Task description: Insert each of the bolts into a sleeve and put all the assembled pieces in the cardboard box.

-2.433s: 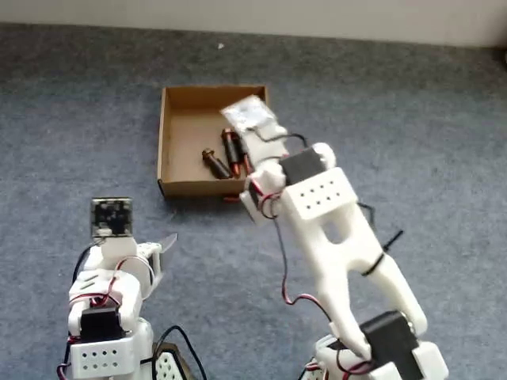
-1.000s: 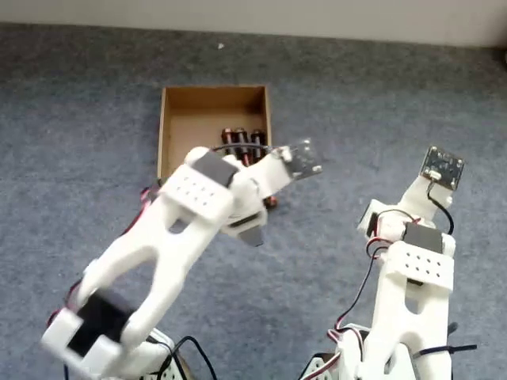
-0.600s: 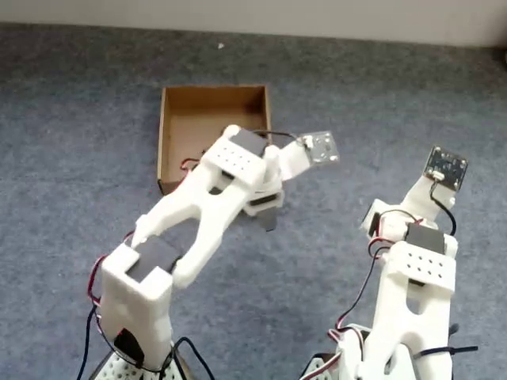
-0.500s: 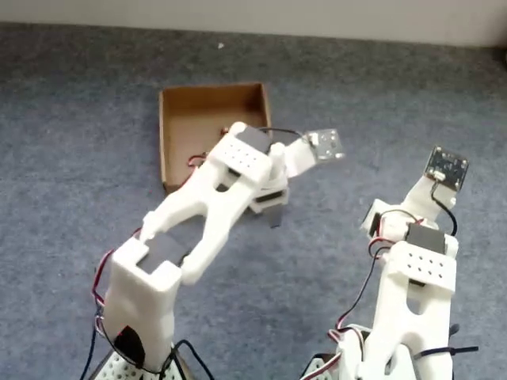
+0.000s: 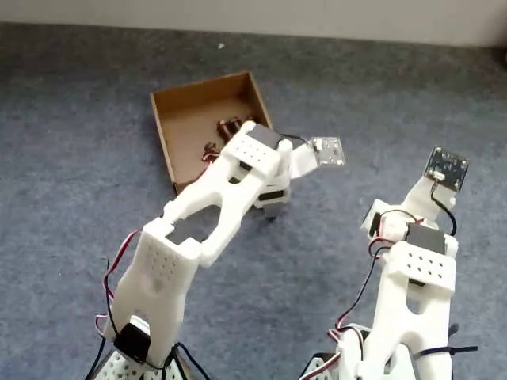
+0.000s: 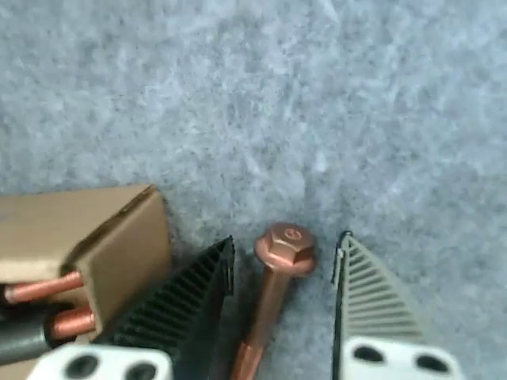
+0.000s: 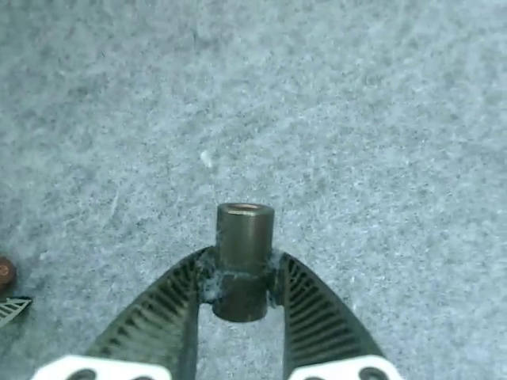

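Note:
A copper bolt [image 6: 273,293] lies on the grey carpet, just off the near right corner of the cardboard box [image 6: 103,229]. My left gripper [image 6: 285,241] stands open with one finger on each side of the bolt's shank, its hex head at the fingertips. In the high view the left arm [image 5: 238,186] stretches to that corner of the box [image 5: 178,131]. My right gripper [image 7: 242,257] is shut on a black sleeve [image 7: 244,253], held with its open end pointing away from the jaws. The right arm [image 5: 416,261] stays folded at the right.
Assembled bolts in black sleeves [image 5: 230,127] lie inside the box, also seen past its corner [image 6: 40,321]. The box sits skewed on the carpet. Open carpet [image 5: 372,103] lies to the right of the box and between the arms.
The right arm drew back from the box and folded. The left arm swung out to the box's near right corner, and the box turned and slid away under it.

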Robot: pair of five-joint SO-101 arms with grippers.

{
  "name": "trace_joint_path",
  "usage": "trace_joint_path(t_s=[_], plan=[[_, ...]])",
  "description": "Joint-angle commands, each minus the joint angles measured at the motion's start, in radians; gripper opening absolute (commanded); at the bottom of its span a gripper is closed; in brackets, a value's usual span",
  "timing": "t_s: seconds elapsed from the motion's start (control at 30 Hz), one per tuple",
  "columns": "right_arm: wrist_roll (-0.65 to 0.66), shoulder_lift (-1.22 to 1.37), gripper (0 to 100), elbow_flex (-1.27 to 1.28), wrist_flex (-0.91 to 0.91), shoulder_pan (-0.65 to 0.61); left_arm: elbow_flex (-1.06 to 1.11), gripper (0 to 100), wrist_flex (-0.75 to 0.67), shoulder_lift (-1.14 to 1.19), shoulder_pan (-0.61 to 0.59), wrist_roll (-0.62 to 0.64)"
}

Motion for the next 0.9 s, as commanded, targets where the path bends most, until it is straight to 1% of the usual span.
trace_joint_path(t_s=[0.0, 0.2, 0.4, 0.47, 0.63, 0.73, 0.87], plan=[[0.000, -0.001, 0.4, -0.015, -0.024, 0.010, -0.030, 20, 0.044, -0.044, -0.071, -0.018], [0.000, -0.001, 0.4, -0.015, -0.024, 0.010, -0.028, 20, 0.051, -0.061, -0.113, -0.025], [0.000, -0.007, 0.4, -0.013, -0.024, 0.010, -0.028, 20, 0.051, 0.012, -0.093, -0.017], [0.000, -0.008, 0.4, -0.013, -0.024, 0.010, -0.028, 16, 0.044, 0.016, -0.085, 0.008], [0.000, -0.010, 0.4, -0.013, -0.022, 0.010, -0.030, 0, 0.046, -0.012, -0.045, 0.023], [0.000, -0.012, 0.4, -0.013, -0.022, 0.010, -0.024, 1, 0.080, -0.071, -0.041, 0.034], [0.000, -0.012, 0.4, -0.022, -0.018, 0.010, -0.022, 0, 0.138, -0.185, -0.039, 0.115]])
